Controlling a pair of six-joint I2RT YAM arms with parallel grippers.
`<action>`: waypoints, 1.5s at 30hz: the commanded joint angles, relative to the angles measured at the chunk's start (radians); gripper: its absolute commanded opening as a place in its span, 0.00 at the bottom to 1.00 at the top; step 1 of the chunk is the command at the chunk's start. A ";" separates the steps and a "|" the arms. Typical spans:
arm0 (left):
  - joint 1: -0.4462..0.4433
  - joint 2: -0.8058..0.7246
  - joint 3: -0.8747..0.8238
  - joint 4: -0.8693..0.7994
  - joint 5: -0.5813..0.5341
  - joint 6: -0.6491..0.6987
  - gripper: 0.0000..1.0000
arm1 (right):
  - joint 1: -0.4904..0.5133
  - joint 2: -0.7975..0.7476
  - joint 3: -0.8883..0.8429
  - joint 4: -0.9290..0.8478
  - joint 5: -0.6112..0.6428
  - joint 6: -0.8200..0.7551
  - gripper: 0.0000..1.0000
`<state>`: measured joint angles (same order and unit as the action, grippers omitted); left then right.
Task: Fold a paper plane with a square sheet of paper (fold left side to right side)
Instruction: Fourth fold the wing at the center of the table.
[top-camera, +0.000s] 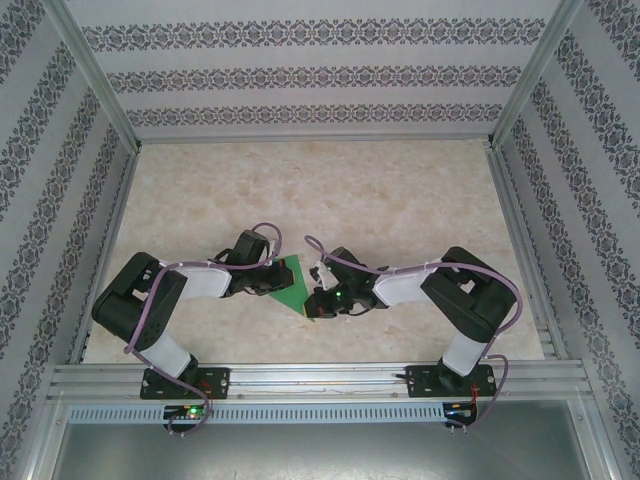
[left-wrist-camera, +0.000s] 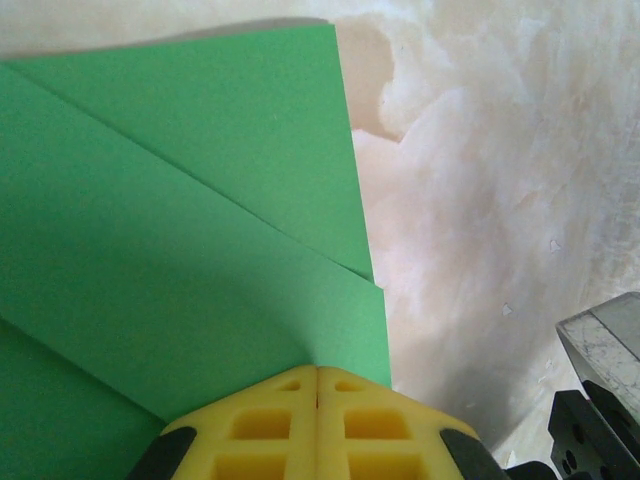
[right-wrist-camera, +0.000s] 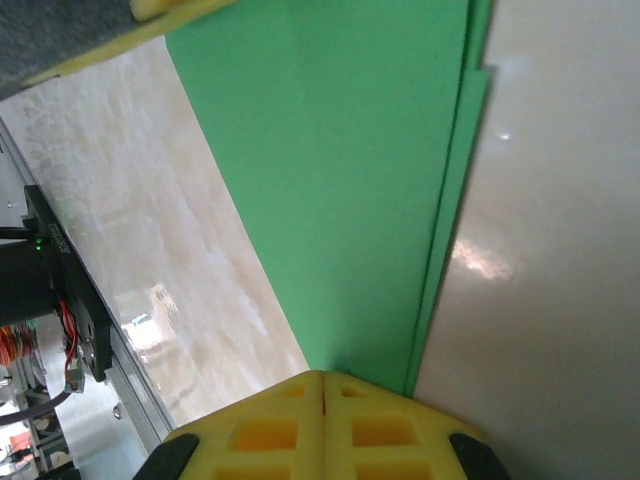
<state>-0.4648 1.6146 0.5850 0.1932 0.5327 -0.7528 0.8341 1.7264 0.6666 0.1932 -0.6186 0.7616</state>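
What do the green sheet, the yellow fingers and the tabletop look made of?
Green sheet: thin matte paper; crisp straight creases, layered edges. Left gripper's fingers: matte yellow with moulded square pockets, likely plastic or rubber. Tabletop: glossy, marble-patterned, showing glare; stone or laminate, unclear.

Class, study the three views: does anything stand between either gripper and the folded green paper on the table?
Nothing visible does. The left gripper and the right gripper, both shut, have their tips right at the green paper, with no other object in between.
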 joint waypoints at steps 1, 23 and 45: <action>0.000 0.028 -0.008 -0.103 -0.106 0.018 0.01 | 0.020 -0.004 -0.051 -0.112 -0.019 0.014 0.00; -0.004 0.021 -0.004 -0.069 -0.067 0.019 0.01 | -0.072 -0.149 0.050 -0.126 -0.046 -0.048 0.00; 0.048 0.001 0.008 -0.081 -0.089 0.054 0.04 | -0.020 0.134 0.136 -0.240 0.111 -0.092 0.00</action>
<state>-0.4595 1.6146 0.5896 0.1905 0.5247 -0.7414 0.7879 1.8187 0.8230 0.0940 -0.5724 0.7097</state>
